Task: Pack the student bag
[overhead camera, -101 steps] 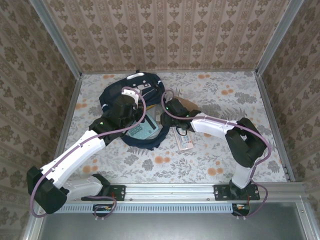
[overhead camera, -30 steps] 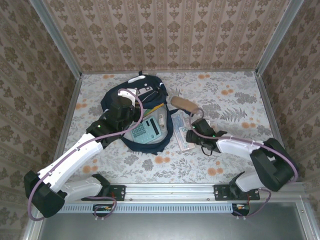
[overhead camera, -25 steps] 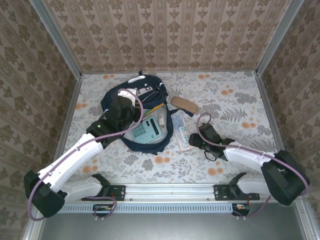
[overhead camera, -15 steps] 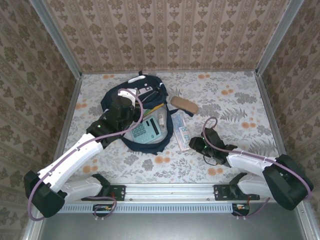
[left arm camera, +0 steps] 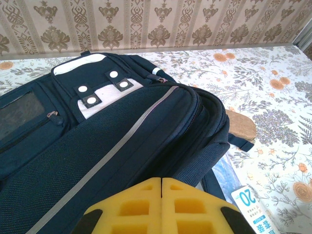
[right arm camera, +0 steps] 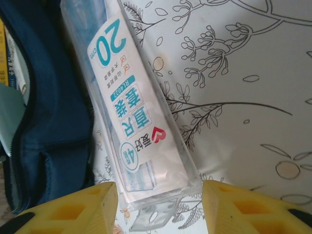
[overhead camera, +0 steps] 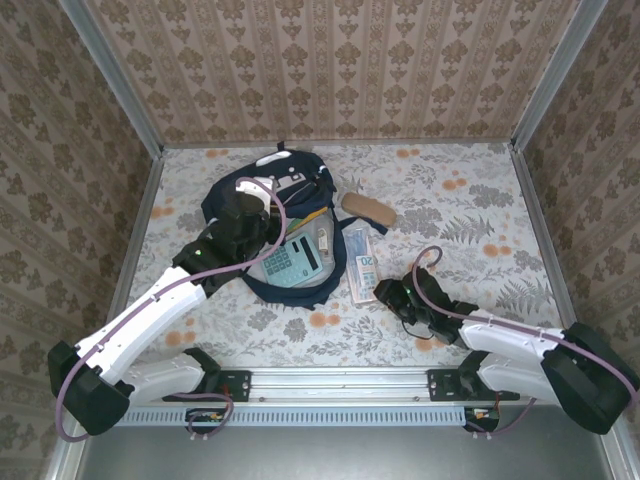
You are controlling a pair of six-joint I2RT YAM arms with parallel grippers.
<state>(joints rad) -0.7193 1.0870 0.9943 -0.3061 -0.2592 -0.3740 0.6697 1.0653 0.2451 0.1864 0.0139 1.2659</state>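
Fetching ruler pack (right arm camera: 141, 117) for bag (left arm camera: 122, 131), right gripper (right arm camera: 158, 195) half-wide astride its end, maybe touching; left gripper (left arm camera: 162, 181) closed. Needs squeezing, then lifting.

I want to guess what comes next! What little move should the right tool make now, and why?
Probably ease forward a little and close on the ruler pack. The right tool is open with the pack's near end between its fingers, and the pack lies beside the student bag, not inside.
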